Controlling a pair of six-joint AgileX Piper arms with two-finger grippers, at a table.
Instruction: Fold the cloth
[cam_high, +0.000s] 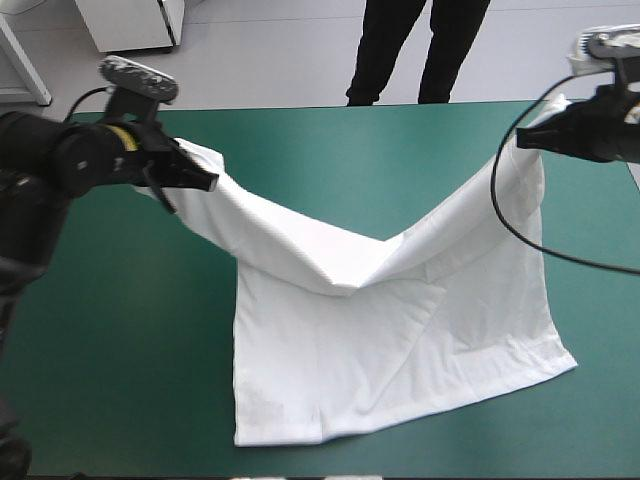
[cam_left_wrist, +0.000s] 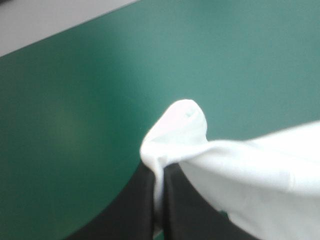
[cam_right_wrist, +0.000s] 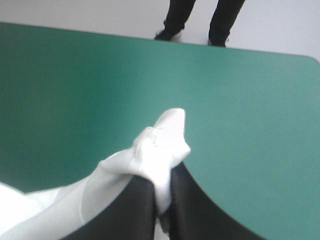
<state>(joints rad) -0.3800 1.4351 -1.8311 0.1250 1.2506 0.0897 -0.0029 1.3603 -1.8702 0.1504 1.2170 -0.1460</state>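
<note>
The white T-shirt (cam_high: 380, 330) lies with its near part flat on the teal-green table (cam_high: 110, 340); its far edge is lifted and sags in a V between the arms. My left gripper (cam_high: 196, 176) is shut on the T-shirt's left far corner, raised above the table's left side. In the left wrist view a fold of T-shirt (cam_left_wrist: 177, 130) pokes out past the black fingers (cam_left_wrist: 137, 210) of the left gripper (cam_left_wrist: 160, 180). My right gripper (cam_high: 535, 138) is shut on the right far corner, high at the table's right side. The right wrist view shows T-shirt (cam_right_wrist: 162, 142) bunched in the right gripper (cam_right_wrist: 161, 190).
Bare teal-green cover (cam_high: 350, 150) stretches beyond the shirt to the far edge, and on the left of the shirt to the near edge. The shirt's near hem lies close to the table's front edge (cam_high: 300, 470).
</note>
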